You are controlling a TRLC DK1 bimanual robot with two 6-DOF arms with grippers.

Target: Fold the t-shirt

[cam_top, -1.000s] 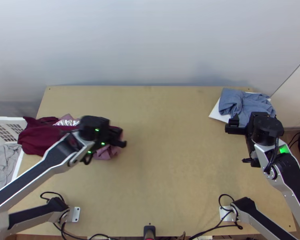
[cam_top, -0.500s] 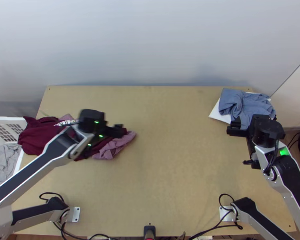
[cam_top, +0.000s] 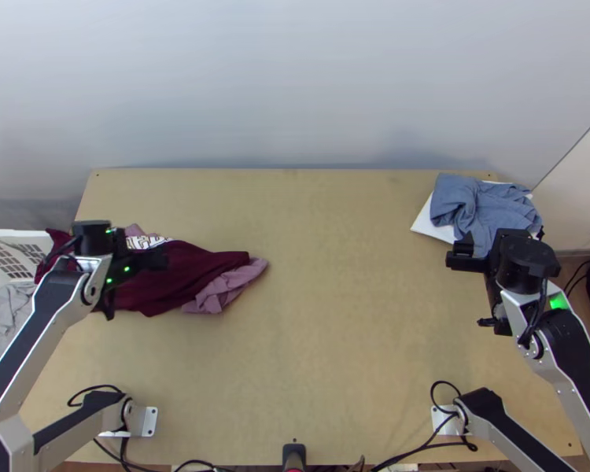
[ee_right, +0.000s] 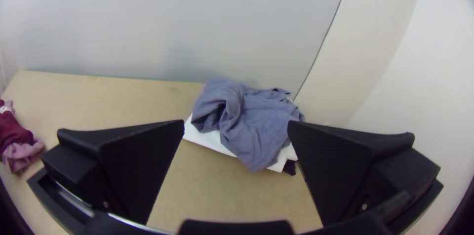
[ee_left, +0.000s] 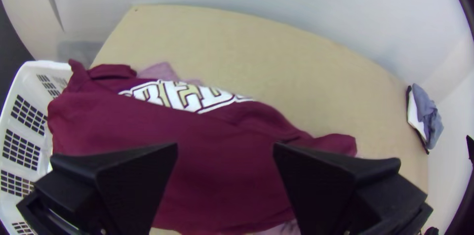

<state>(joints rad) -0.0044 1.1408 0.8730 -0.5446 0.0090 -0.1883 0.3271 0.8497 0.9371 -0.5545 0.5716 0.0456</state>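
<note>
A maroon t-shirt (cam_top: 189, 275) with a white print lies loosely bunched at the table's left, on top of pinkish cloth (cam_top: 228, 287). Over the shirt's left part is my left gripper (cam_top: 138, 271). In the left wrist view the same shirt (ee_left: 222, 176) spreads below my left gripper (ee_left: 224, 166), whose fingers stand wide apart and hold nothing. At the right, my right gripper (cam_top: 462, 253) stands just in front of a blue-grey cloth. The right wrist view shows my right gripper (ee_right: 237, 141) open, with that crumpled cloth (ee_right: 254, 121) beyond its fingers.
The blue-grey cloth (cam_top: 484, 204) rests on a white folded item (cam_top: 425, 224) at the table's back right corner. A white basket (cam_top: 20, 244) with grey cloth (cam_top: 8, 315) in it adjoins the left edge. Bare tabletop (cam_top: 334, 315) spans the middle.
My left gripper has moved left across the shirt, uncovering its right end and the pinkish cloth. The right arm has barely moved.
</note>
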